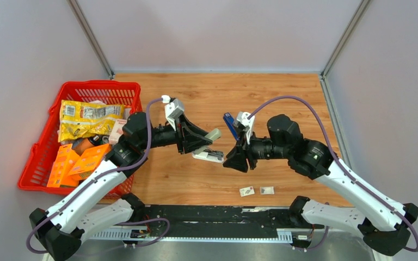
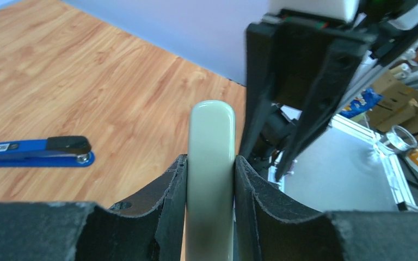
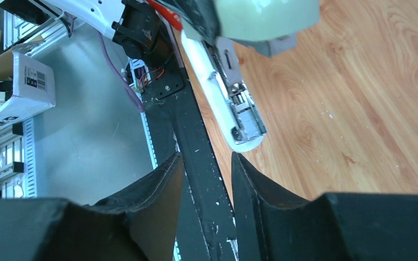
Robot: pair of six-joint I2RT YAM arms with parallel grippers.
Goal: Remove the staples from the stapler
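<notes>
Extraction comes next: left end effector (image 2: 211,163) clenches the pale green plastic stapler (image 2: 212,130) mid-frame by its lid; released right end effector (image 3: 207,163) must reach the exposed magazine (image 3: 243,111).

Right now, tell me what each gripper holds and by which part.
Left gripper clamps the pale green stapler by its top cover; right gripper holds nothing.

Wooden table (image 1: 283,98), red basket (image 1: 98,84), blue stapler (image 1: 229,124), two white packets (image 1: 246,191) near front edge
</notes>
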